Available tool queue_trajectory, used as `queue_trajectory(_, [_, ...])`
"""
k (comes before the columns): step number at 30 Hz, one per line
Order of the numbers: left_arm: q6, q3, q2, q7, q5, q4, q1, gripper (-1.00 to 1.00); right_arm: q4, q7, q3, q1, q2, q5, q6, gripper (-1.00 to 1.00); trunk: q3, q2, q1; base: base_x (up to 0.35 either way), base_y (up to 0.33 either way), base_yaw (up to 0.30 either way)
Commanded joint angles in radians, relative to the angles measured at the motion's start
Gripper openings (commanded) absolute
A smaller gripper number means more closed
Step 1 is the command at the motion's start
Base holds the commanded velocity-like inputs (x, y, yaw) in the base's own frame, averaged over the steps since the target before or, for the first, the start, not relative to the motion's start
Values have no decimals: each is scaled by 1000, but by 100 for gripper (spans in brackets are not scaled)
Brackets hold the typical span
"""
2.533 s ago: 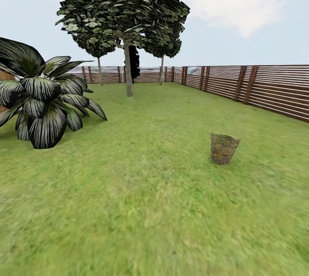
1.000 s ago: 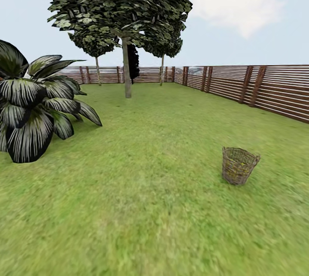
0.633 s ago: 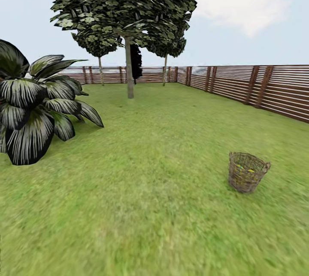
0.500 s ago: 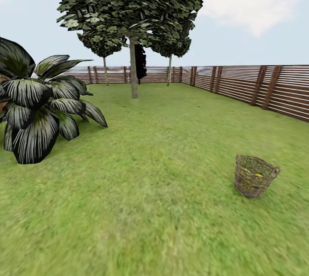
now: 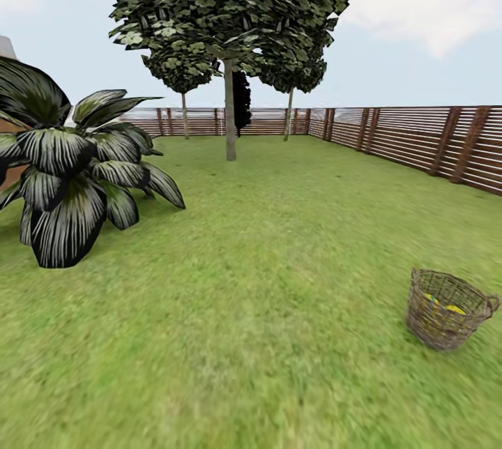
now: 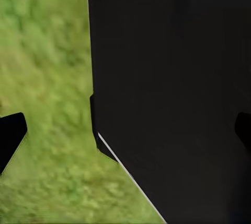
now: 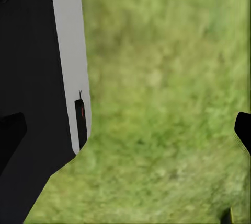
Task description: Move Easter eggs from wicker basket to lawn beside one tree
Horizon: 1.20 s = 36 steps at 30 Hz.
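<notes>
Lawn is being crossed toward wicker basket, Easter eggs being kept inside for pickup; both claws spread, empty.

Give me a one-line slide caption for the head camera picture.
Wicker basket holding yellow Easter eggs on the lawn, trees by the fence beyond.

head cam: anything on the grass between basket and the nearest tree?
Only bare lawn between the basket and the tree, in the head view.
</notes>
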Motion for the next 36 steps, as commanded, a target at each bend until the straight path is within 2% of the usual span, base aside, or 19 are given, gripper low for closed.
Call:
queue_trajectory(1, [0, 0, 0, -1, 0, -2, 1, 100, 0, 0, 0, 0, 0, 0, 0, 100, -1, 0, 1, 344, 0, 2])
queue_trajectory(36, [0, 0, 1, -1, -3, -2, 1, 100, 0, 0, -1, 0, 0, 0, 0, 100, -1, 0, 1, 339, 0, 0])
